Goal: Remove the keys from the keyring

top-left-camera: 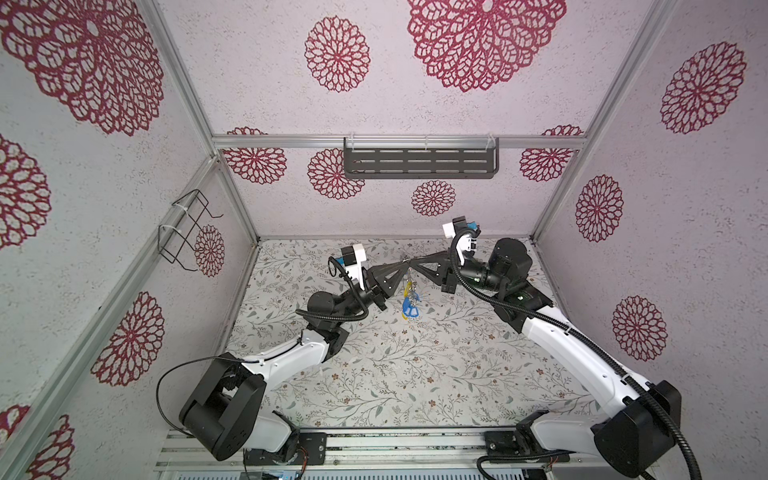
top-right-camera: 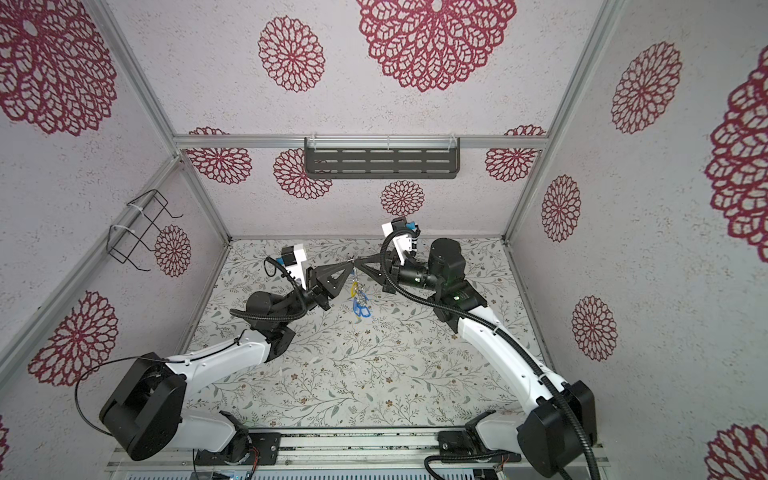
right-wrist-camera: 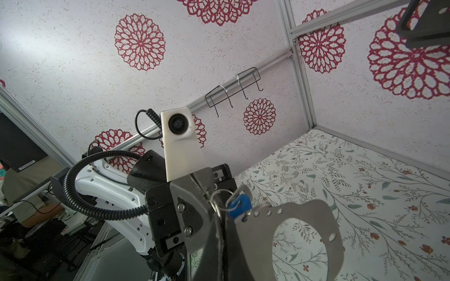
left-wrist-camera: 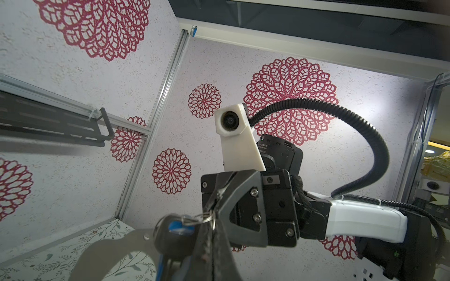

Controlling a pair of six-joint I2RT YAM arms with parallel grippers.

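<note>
My left gripper [top-left-camera: 403, 263] and right gripper [top-left-camera: 414, 261], tip to tip, both clench one silver loop [left-wrist-camera: 210, 216]. One keyring [right-wrist-camera: 304, 211] hangs below them with the keys [top-left-camera: 409, 305], too bunched to count.

Blue-yellow keys [top-left-camera: 409, 303] dangling with grey keyring [right-wrist-camera: 304, 209]

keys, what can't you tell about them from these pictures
- keys: too small and bunched to count in both top views.
- keyring: blurred in the left wrist view, cut off by its bottom edge.
- silver loop: its gripped spot hidden by the right pincer's fingers in the right wrist view.
</note>
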